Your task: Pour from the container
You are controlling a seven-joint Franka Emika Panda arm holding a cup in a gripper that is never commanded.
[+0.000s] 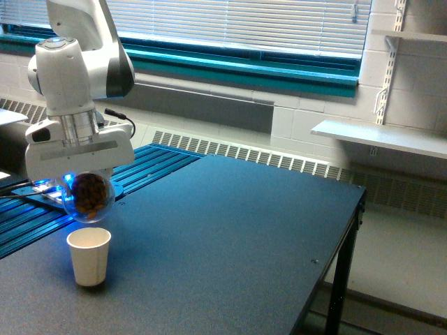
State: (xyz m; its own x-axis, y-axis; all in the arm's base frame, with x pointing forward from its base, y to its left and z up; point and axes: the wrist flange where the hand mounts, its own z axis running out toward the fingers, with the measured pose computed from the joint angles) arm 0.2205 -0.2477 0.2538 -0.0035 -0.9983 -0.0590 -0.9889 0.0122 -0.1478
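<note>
We see the container held above a paper cup.
Our gripper (86, 183) is clamped on the clear container (88, 197), brown bits showing inside; it hangs just above the cream paper cup (89, 256) standing on the dark worktop (230, 237).

Pincer (86, 183) gripping clear container (87, 197) — brown bits inside, above cream paper cup (89, 256), dark table (223, 237)

1. Daylight through the blinds (237, 24) along the top; room evenly lit, a bit dim.
2. Blue glow (59, 187) at the exterior view's left, tinting the bench (230, 237) edge.
3. Soft shadow under the paper cup (89, 256).
4. Low resolution, mild overall blur, no strong glare.
</note>
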